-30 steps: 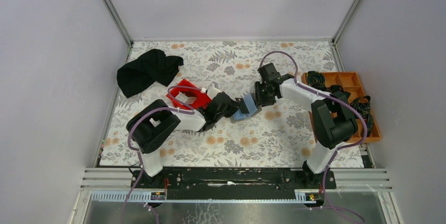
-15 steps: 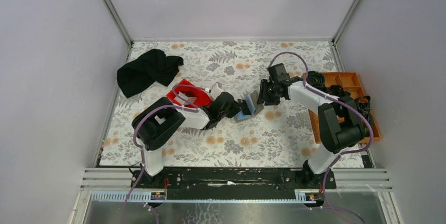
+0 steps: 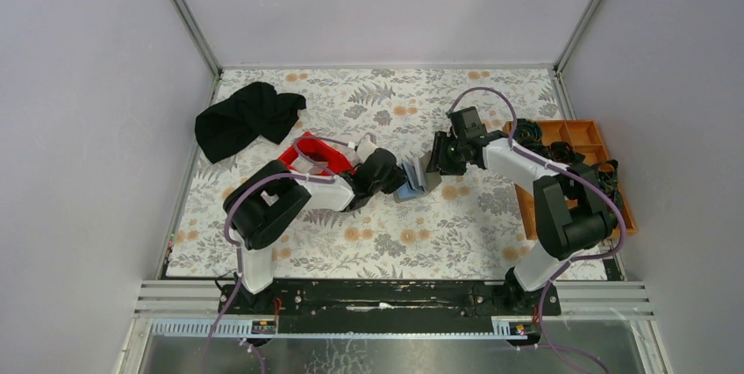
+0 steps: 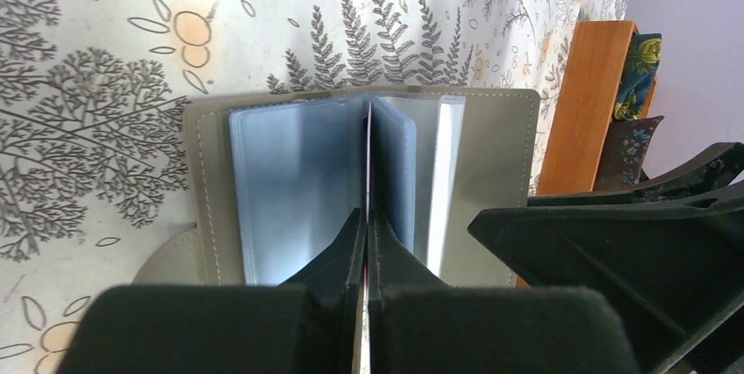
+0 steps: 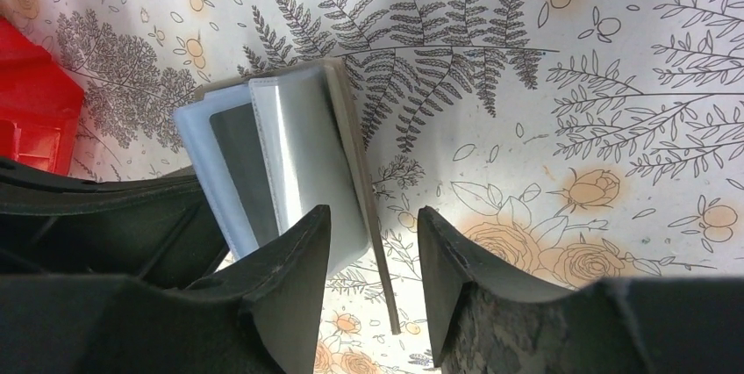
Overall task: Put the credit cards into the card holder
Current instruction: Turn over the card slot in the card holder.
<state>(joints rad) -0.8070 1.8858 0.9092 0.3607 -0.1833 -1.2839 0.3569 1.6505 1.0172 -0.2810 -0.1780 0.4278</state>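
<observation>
Near the middle of the table, beside the red bin, the card holder stood open, the left gripper pinched tight on an inner leaf, while the right gripper had eased half apart astride its cover, probably getting ready to take hold of it

Grey card holder — open, sleeves fanned
</observation>
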